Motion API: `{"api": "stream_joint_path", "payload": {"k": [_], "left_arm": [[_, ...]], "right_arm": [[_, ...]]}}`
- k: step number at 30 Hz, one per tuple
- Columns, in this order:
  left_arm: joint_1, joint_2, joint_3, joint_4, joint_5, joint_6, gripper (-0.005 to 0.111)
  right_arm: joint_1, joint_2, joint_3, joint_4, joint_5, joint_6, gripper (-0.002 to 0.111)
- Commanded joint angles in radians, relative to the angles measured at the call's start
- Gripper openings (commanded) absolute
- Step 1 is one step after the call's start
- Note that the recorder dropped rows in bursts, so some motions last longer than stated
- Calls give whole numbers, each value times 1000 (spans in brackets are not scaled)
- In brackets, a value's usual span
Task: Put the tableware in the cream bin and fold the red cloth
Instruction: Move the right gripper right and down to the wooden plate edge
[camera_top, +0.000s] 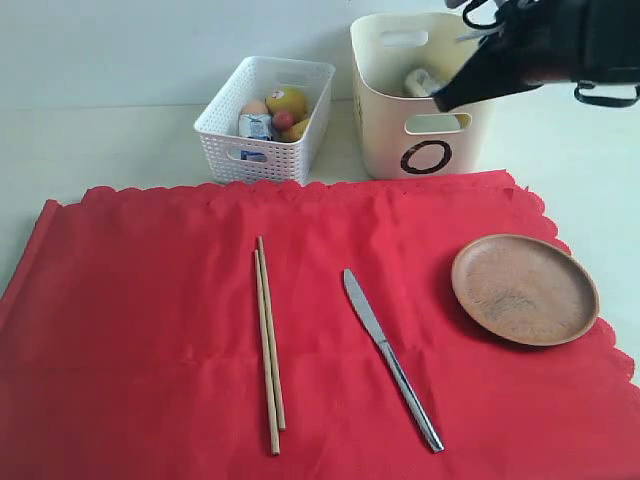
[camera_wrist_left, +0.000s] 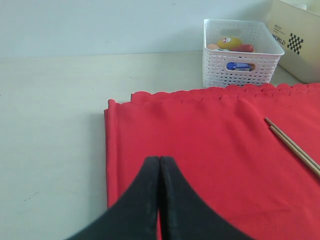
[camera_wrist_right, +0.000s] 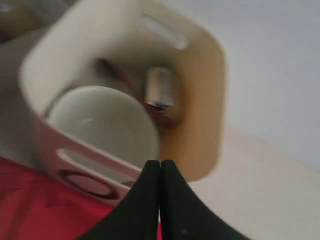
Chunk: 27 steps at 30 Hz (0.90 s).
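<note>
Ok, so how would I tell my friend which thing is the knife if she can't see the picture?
Find the big red cloth spread out flat. On it, the knife lies in the middle, between the wooden chopsticks and the round brown plate. It is the only shiny silver thing there; the others are wood.

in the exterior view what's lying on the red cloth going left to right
two wooden chopsticks → steel knife → round wooden plate
</note>
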Motion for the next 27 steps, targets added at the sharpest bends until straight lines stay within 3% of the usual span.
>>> {"api": "stream_joint_path", "payload": {"k": [1, 3, 7, 14, 17, 20, 27], "left_arm": [[-5, 2, -3, 2, -10, -6, 0], [-5, 2, -3, 2, -10, -6, 0], [-5, 2, -3, 2, -10, -6, 0], [-5, 2, -3, 2, -10, -6, 0], [-5, 2, -3, 2, -10, -6, 0], [-5, 2, -3, 2, -10, -6, 0], [-5, 2, -3, 2, -10, -6, 0]], "right_arm": [[-61, -34, 61, -13, 298, 131, 0], [-102, -35, 69, -35, 465, 245, 0], [-199, -18, 16, -405, 836, 579, 0], [-324, -16, -62, -1083, 935, 1249, 0], [-362, -4, -62, -1281, 1041, 1358, 0], [-390, 25, -62, -1320, 1128, 1371, 0], [-393, 86, -62, -1388, 1029, 1369, 0]]}}
